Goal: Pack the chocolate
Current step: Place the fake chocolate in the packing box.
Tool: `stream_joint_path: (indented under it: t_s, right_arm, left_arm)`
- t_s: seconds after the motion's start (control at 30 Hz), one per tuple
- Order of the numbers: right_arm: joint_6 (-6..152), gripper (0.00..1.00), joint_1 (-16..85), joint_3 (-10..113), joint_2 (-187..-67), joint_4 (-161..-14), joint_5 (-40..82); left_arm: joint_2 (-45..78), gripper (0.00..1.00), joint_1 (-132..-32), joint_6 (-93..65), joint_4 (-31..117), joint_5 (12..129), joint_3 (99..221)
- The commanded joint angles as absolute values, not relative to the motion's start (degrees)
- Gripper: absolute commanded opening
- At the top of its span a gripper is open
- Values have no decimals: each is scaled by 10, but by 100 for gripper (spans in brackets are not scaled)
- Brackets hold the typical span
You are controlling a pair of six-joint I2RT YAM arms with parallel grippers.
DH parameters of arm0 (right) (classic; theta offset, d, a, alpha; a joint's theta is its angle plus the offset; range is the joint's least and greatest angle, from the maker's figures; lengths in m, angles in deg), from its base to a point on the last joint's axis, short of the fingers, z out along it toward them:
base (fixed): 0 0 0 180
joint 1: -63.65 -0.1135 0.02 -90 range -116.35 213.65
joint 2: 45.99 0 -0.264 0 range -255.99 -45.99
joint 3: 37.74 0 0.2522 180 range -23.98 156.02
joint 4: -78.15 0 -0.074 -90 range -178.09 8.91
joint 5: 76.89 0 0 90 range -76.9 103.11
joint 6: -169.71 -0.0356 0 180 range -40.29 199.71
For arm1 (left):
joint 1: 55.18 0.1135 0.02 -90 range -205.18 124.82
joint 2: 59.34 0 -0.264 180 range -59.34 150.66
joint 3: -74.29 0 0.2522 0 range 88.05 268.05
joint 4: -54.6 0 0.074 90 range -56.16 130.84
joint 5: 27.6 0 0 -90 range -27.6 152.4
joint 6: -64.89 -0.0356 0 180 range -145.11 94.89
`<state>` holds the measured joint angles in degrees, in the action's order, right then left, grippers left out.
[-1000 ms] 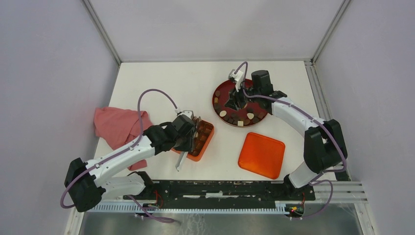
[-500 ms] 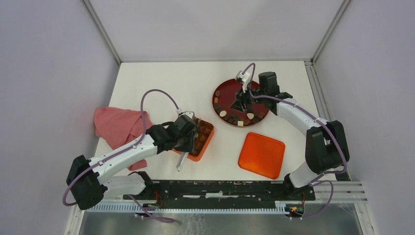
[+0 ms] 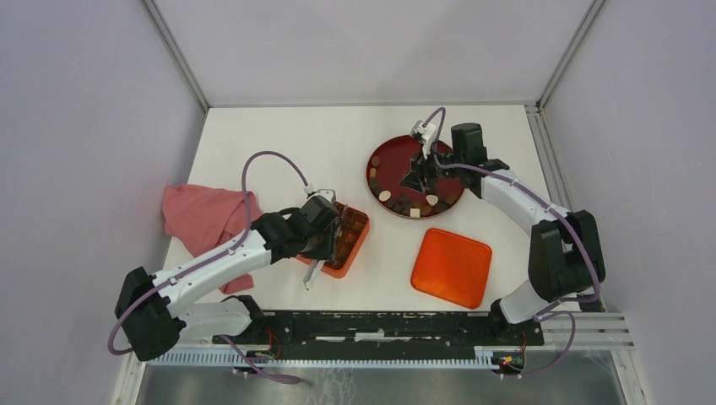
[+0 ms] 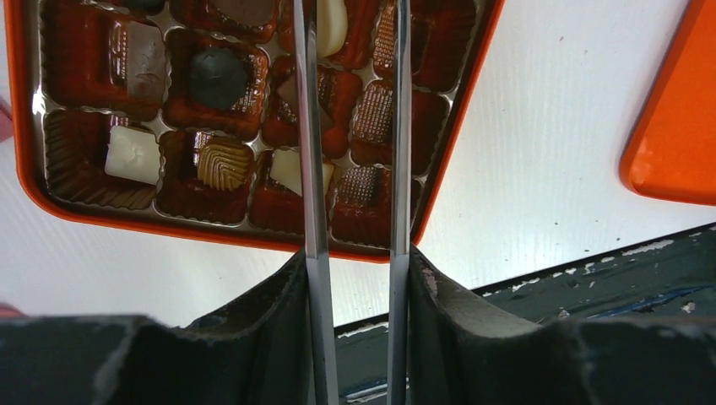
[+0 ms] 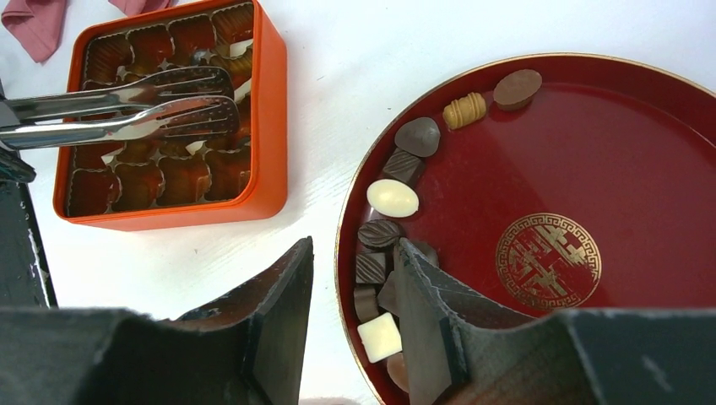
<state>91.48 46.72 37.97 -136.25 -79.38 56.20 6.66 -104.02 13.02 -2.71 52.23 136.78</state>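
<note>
Chocolate pieces [image 5: 393,198], dark, brown and cream, lie along the left rim of the dark-red plate [image 3: 393,160]; more chocolate [image 4: 132,154] fills cups of the orange compartmented box [image 3: 364,228]. My left gripper [image 4: 350,257] is shut on metal tongs [image 4: 310,169], whose two blades stand apart over the box [image 4: 25,169], with nothing seen between them. The tongs [image 5: 152,105] also show in the right wrist view above the box [image 5: 274,101]. My right gripper [image 5: 353,249] hangs open over the plate, both fingers inside its rim [image 5: 342,253], holding nothing.
The orange lid [image 3: 452,267] lies flat at the front right. A pink cloth [image 3: 205,218] is bunched at the table's left edge. The tongs' handle end [image 3: 311,280] sticks out past the box toward the black rail [image 3: 380,325] at the near edge.
My right gripper has shifted a little to the right over the plate. The left arm with the tongs has stayed over the box.
</note>
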Motion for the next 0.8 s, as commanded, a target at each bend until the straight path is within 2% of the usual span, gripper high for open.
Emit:
stream_joint_path:
  t_s: [0.0, 0.27, 0.5, 0.77]
  right_arm:
    - [940, 46, 474, 380, -1338, -800, 567]
    - [1036, 52, 562, 440, -1397, -699, 483]
    - [1103, 55, 664, 499, -1474, -645, 425]
    - [1023, 50, 675, 549, -1572, -692, 390]
  left_arm:
    - [29, 43, -1041, 141, -25, 515, 1416]
    - [-31, 39, -1042, 149, 72, 576, 1410]
    - [0, 39, -1042, 120, 163, 585, 1401]
    - [43, 39, -1042, 87, 186, 605, 1408]
